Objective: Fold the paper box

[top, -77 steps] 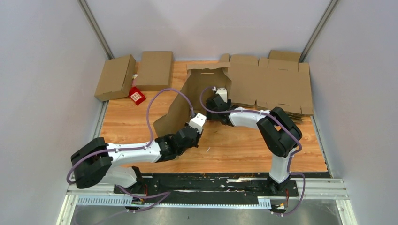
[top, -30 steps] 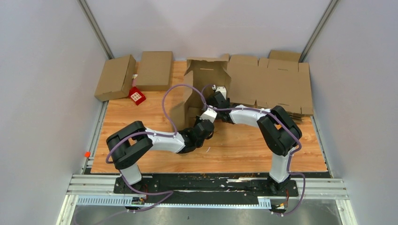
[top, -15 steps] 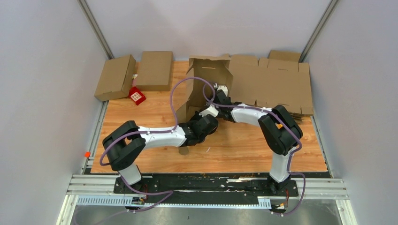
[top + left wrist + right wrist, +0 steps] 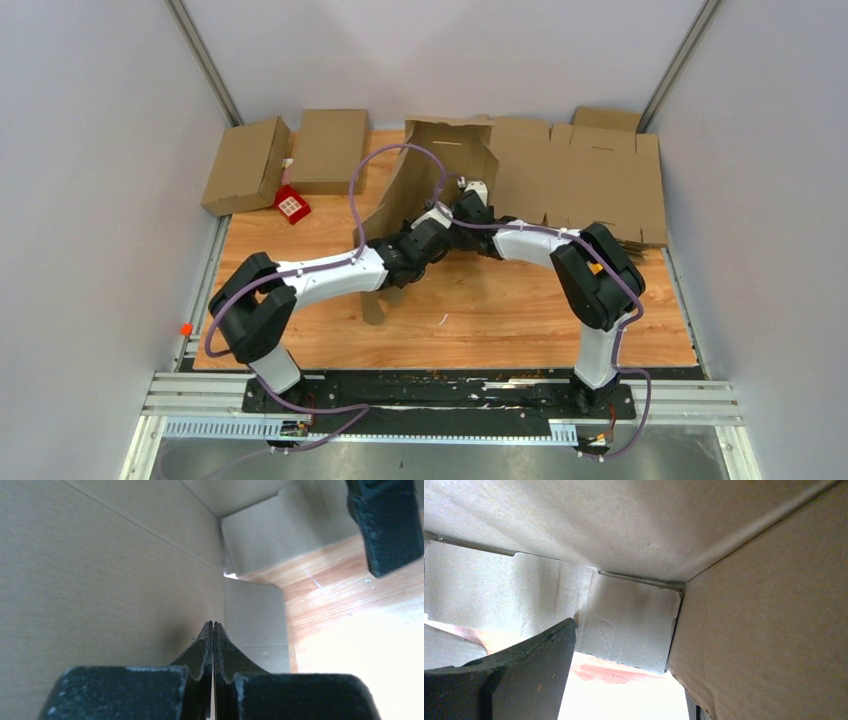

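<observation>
Paper box (image 4: 445, 160): half-erected, far centre of table (image 4: 500, 310). Left gripper (image 4: 213, 630) fully closed, empty, tips likely serving as a pusher inside the left wall. Right gripper (image 4: 470, 192) wide, gripping nothing, apparently bracing the far-right inside corner.

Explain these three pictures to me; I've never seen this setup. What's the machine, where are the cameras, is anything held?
Two robot arms are bolted at the near edge of a wooden table. One picture looks down from above; the other two come from wrist cameras. A half-folded cardboard box stands mid-table; flat cardboard sheets, two closed boxes and a red item lie farther back. The left gripper is shut on nothing, beside a box wall. The right gripper is open inside the box.
</observation>
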`<state>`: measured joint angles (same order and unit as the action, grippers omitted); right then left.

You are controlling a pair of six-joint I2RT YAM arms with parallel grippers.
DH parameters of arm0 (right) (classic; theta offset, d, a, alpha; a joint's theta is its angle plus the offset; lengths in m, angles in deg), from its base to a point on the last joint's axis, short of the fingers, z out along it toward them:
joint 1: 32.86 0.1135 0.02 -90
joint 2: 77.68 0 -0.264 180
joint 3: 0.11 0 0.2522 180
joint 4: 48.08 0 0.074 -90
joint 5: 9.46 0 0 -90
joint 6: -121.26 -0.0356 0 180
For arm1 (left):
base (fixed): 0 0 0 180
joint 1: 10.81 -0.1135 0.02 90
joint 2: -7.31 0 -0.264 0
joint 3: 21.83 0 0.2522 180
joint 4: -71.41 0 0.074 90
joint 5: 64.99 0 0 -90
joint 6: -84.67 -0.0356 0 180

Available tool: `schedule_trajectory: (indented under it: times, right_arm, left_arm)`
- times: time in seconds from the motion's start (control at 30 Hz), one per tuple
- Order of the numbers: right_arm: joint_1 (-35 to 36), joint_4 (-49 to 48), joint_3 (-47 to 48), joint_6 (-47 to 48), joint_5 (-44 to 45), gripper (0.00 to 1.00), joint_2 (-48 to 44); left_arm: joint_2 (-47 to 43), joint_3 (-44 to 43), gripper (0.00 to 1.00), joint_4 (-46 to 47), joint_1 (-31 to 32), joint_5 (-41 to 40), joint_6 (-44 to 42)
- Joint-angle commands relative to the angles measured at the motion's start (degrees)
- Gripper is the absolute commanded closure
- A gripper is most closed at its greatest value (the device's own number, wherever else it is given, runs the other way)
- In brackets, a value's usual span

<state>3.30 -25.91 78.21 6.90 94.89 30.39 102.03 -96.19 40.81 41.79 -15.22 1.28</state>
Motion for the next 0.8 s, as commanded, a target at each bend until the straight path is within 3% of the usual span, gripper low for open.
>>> schedule_trajectory:
  times: [0.0, 0.17, 0.4, 0.5, 0.63, 0.77]
  right_arm:
    - [3.0, 5.0, -0.9, 0.2, -2.1, 0.28, 1.0]
    - [2.9, 4.9, -1.1, 0.2, -2.1, 0.28, 1.0]
    - [2.9, 5.0, -1.3, 0.5, -1.5, 0.28, 0.5]
    - [2.9, 5.2, -1.3, 1.0, -0.3, 0.28, 0.0]
    - [3.0, 5.7, -0.9, 2.0, 1.0, 0.27, -0.5]
    - [3.0, 6.3, -0.5, 2.3, 1.9, 0.27, -0.7]
  left_arm:
    - [-6.0, -0.2, 1.0, 0.6, -1.1, -0.4, 0.3]
    - [-15.9, 2.6, 0.95, 2.0, -1.1, 4.3, -0.7]
    - [-19.5, 3.2, 0.94, -0.3, -1.1, 6.9, 1.3]
    - [-23.2, 5.3, 0.94, 1.1, -1.1, 12.2, 1.5]
    - [-29.3, 3.5, 0.76, -2.4, -1.0, 27.0, 4.4]
    - [-35.9, 0.8, 0.57, -7.9, -0.7, 30.1, 8.1]
